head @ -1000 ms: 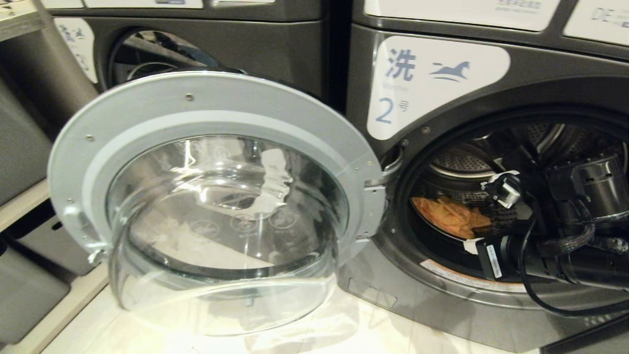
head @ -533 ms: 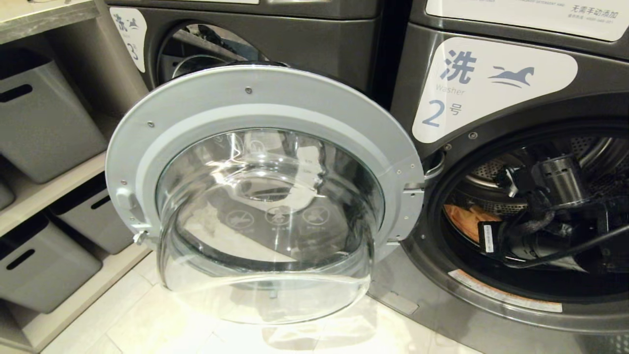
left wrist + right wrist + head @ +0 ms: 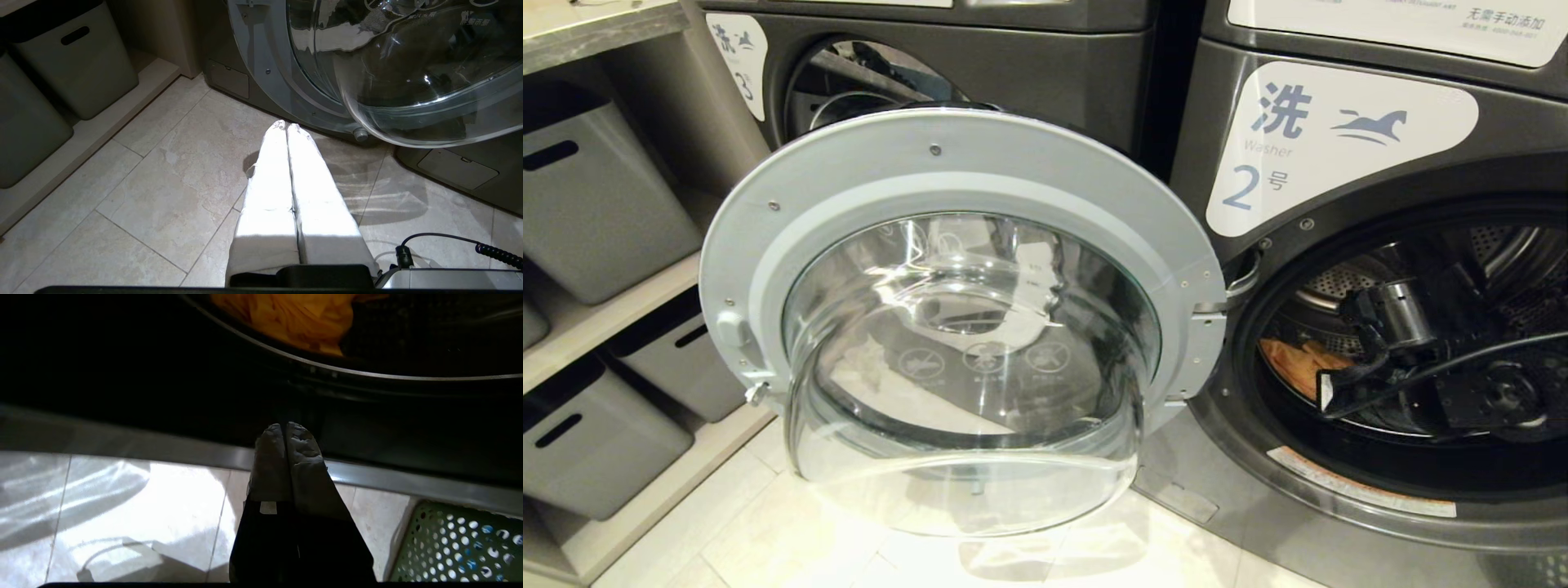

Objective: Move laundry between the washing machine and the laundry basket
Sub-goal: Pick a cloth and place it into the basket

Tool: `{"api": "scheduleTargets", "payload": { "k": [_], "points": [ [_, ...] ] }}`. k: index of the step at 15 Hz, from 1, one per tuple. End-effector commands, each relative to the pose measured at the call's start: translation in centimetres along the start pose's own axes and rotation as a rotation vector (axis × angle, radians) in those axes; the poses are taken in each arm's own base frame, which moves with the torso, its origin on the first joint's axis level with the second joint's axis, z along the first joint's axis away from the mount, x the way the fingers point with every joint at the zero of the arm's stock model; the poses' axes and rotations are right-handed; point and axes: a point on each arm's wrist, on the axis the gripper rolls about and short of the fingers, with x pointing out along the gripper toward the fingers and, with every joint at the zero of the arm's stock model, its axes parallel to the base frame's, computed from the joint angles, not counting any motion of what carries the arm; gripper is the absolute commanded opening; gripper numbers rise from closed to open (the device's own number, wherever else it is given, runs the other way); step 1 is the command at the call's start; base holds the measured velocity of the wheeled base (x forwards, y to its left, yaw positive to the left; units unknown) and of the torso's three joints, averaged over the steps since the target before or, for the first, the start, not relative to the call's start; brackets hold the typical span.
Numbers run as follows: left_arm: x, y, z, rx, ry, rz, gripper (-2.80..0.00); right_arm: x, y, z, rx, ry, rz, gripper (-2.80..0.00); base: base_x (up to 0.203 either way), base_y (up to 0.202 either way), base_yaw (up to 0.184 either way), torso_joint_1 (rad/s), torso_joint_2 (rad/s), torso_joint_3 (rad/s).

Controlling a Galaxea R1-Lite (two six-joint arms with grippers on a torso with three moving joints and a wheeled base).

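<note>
While the right gripper (image 3: 284, 426) hangs closed, empty, at the washing machine (image 3: 367, 416) rim, orange laundry (image 3: 294, 318) lies beyond

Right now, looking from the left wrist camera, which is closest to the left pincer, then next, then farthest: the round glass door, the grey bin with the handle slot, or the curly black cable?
1. The curly black cable, plugged into the body of the shut left pincer.
2. The round glass door, ahead of the tips, swung open.
3. The grey bin, off on the shelf side, farthest.
</note>
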Motion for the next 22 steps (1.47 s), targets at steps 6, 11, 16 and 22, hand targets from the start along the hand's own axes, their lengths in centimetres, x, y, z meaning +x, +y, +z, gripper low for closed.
{"api": "scheduleTargets", "payload": {
  "k": [6,11,16,22],
  "points": [
    [0.0,0.0,0.0,0.000,-0.001,0.001,-2.80,9.3,2.4,2.4,0.040,0.016,-0.048,-2.80,0.000,0.000,0.000,0.000,0.00,0.000],
    [0.0,0.0,0.0,-0.002,-0.001,0.001,-2.80,13.3,1.1,3.4,0.060,0.042,-0.109,0.00,0.000,0.000,0.000,0.000,0.00,0.000],
    [0.0,0.0,0.0,0.000,-0.001,0.001,-2.80,16.9,-0.3,5.1,0.128,0.000,-0.138,0.00,0.000,0.000,0.000,0.000,0.00,0.000],
    [0.0,0.0,0.0,0.000,-0.001,0.001,-2.80,20.8,1.3,6.9,0.186,0.004,-0.049,0.00,0.000,0.000,0.000,0.000,0.00,0.000]
  ]
}}
